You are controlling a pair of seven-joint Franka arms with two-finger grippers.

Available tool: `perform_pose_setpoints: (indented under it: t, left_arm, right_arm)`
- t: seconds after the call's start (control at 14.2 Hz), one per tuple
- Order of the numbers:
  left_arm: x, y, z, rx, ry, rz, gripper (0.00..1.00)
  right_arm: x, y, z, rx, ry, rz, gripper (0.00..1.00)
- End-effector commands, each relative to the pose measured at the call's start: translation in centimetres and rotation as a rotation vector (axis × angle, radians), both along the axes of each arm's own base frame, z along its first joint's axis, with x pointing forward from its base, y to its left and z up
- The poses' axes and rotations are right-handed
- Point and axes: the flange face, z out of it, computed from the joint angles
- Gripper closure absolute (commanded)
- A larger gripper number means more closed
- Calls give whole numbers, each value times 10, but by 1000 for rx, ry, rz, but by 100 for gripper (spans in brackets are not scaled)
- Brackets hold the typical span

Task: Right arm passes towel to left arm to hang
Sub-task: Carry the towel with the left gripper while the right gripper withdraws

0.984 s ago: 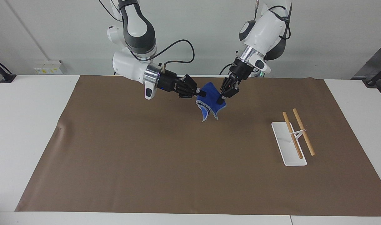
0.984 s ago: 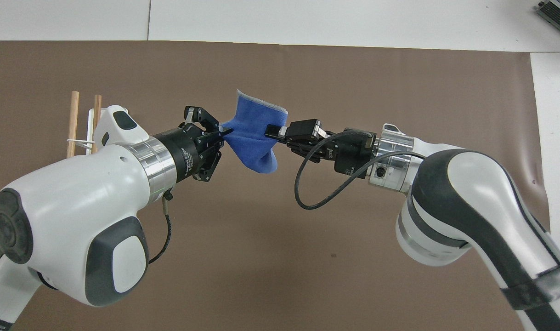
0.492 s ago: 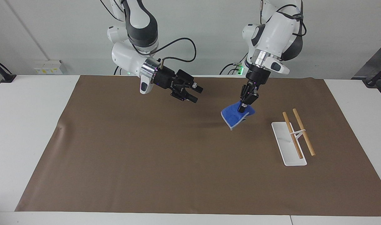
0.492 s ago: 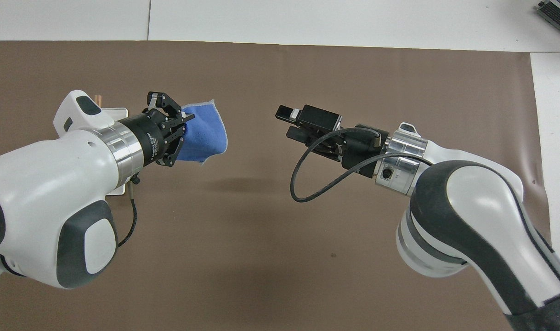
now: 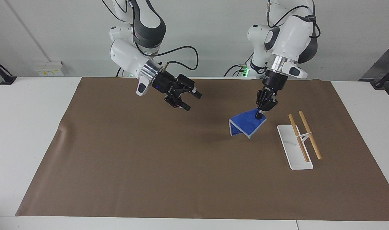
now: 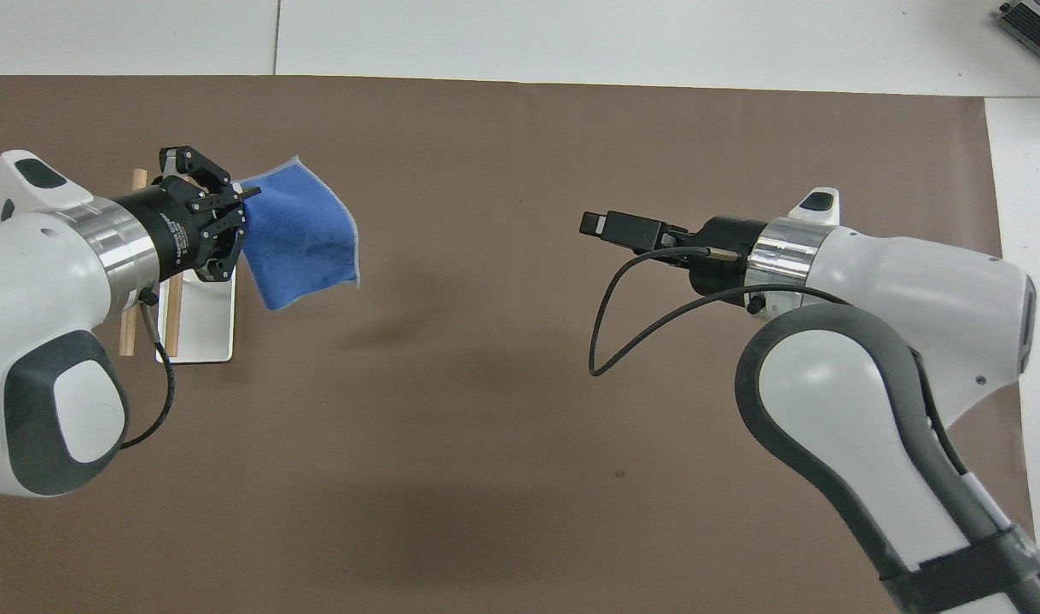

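Observation:
The blue towel (image 5: 245, 125) hangs from my left gripper (image 5: 260, 115), which is shut on one of its upper corners and holds it in the air over the brown mat, beside the rack. In the overhead view the towel (image 6: 302, 243) spreads out from the left gripper (image 6: 245, 198), next to the rack's rods. My right gripper (image 5: 192, 101) is open and empty, up over the mat toward the right arm's end, well apart from the towel. It also shows in the overhead view (image 6: 598, 226).
A white rack base (image 5: 295, 150) with two wooden rods (image 5: 310, 135) stands on the mat toward the left arm's end; the left arm partly covers it in the overhead view (image 6: 204, 328). The large brown mat (image 5: 149, 159) covers most of the white table.
The right gripper let go of the towel, opened and drew back toward its own end. The left gripper carried the towel away toward the rack, and the towel now hangs lower.

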Motion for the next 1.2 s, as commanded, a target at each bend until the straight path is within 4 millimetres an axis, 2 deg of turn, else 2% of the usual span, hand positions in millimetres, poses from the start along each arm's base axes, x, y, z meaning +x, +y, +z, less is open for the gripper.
perform_pose_setpoints:
  t: [0.0,0.21,0.42,0.7,0.77,0.91,0.98,1.12]
  left_arm:
    - [3,41,-7,19,-2,79,100]
    - [4,85,-18,20,-6,166,100]
    - [-3,126,-36,-18,-5,310,100]
    - [-8,170,-56,-34,11,425,100]
    - [-10,182,-61,-41,18,459,100]
    - [-15,191,-73,-51,47,494,100]
    - [-17,194,-75,-55,53,507,100]
    - [-19,214,-76,-57,55,545,100]
  right_arm:
    - [5,-24,-5,-215,-15,66,0]
    - [7,-41,2,-430,0,147,0]
    - [10,-42,22,-574,8,181,0]
    - [13,-63,56,-668,68,161,0]
    - [15,-74,70,-679,86,152,0]
    - [12,-98,91,-689,133,132,0]
    - [6,-108,105,-690,146,120,0]
    - [-4,-130,120,-689,170,90,0]
